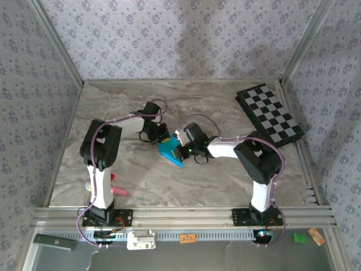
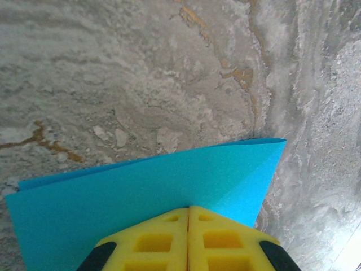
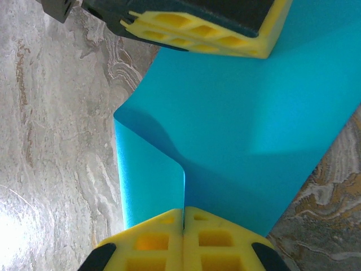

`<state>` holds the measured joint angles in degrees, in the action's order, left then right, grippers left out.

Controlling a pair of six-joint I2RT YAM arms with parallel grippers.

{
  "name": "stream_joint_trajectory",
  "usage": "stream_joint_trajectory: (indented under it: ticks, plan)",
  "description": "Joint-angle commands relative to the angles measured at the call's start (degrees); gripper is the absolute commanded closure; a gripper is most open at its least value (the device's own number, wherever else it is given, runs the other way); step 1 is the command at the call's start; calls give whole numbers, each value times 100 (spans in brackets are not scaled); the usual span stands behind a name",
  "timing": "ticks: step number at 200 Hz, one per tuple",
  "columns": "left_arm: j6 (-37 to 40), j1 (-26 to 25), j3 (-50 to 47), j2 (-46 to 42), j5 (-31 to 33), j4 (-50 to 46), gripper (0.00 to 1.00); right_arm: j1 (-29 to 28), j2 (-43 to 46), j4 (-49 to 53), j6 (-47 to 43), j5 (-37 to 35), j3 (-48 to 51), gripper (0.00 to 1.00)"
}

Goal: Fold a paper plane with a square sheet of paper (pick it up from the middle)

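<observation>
The square sheet of paper (image 1: pixel 170 151) is bright cyan and hangs just above the table's middle, held between both arms. My left gripper (image 1: pixel 162 137) is shut on its far edge; in the left wrist view the yellow fingers (image 2: pixel 169 237) pinch the paper (image 2: pixel 130 186), which spreads away as a folded double layer. My right gripper (image 1: pixel 183 151) is shut on the near edge. In the right wrist view its fingertips (image 3: pixel 184 210) clamp a curled flap of the sheet (image 3: pixel 242 124), and the left gripper's yellow fingers (image 3: pixel 203 31) show at the top.
A black-and-white checkered board (image 1: pixel 269 114) lies at the back right. Small red-and-pink objects (image 1: pixel 115 189) sit by the left arm's base. Patterned walls close in the marble table (image 1: pixel 113 107) on three sides.
</observation>
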<state>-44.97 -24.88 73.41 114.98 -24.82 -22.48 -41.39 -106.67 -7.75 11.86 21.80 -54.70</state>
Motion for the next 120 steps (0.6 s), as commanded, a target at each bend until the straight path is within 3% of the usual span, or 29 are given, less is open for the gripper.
stream_joint_trajectory:
  ticks: [1,120]
  plan:
    - [76,-60,-35,306,106,-310,93,-29,-95,205,88,-69,-171,100]
    - [16,-60,-29,323,170,-282,93,-52,-125,568,150,-374,-270,100]
